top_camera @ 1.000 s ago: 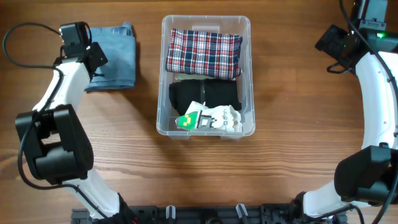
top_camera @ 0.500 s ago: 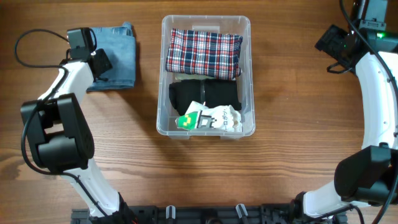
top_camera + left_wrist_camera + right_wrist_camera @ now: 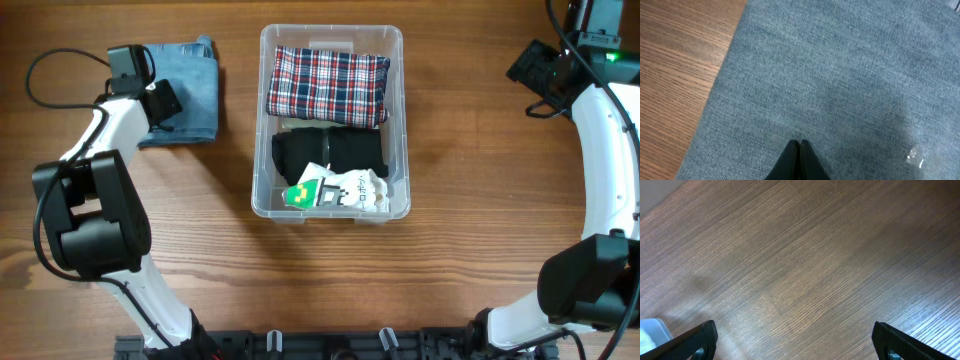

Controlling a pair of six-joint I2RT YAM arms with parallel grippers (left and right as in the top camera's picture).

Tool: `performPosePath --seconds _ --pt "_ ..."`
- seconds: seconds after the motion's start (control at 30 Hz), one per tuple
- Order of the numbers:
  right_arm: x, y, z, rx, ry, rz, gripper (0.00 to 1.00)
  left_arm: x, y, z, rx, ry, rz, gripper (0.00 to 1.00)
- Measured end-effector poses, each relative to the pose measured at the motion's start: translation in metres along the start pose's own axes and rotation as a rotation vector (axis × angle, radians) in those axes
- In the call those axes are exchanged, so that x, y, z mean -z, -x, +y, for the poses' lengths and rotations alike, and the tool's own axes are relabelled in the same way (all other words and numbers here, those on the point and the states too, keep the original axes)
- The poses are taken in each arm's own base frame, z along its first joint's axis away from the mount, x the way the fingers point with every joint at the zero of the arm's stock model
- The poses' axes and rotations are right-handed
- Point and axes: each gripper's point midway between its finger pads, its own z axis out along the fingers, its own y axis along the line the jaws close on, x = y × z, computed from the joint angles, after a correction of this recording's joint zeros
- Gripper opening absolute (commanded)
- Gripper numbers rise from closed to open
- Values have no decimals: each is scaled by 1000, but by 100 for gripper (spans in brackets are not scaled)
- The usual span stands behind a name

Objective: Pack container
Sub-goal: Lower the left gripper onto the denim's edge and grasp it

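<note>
The container (image 3: pixel 262 120), a clear plastic bin, stands mid-table. It holds a folded plaid cloth (image 3: pixel 328 85), a black garment (image 3: pixel 330 152) and a white-and-green packet (image 3: pixel 335 190). Folded blue denim (image 3: pixel 190 85) lies on the table to its left. My left gripper (image 3: pixel 165 105) is over the denim's left part; in the left wrist view its tips (image 3: pixel 799 144) are shut together against the denim (image 3: pixel 840 75) with nothing visibly pinched. My right gripper (image 3: pixel 528 72) hovers at the far right, open (image 3: pixel 795 345) over bare wood.
The wooden table (image 3: pixel 480 230) extends around the bin. A clear corner of the container (image 3: pixel 650 330) shows at the lower left of the right wrist view. A black rail (image 3: pixel 320 345) runs along the front edge.
The left arm lowered its shut gripper over the denim, shifting it a little right, and is still moving slowly. The right arm has not moved.
</note>
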Motion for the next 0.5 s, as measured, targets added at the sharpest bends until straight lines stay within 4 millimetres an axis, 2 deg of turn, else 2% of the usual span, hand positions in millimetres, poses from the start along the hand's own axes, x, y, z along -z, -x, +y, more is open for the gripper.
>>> performPosePath --seconds 0.5 --pt "0 0 0 0 0 0 100 4 -16 1 -4 3 87 4"
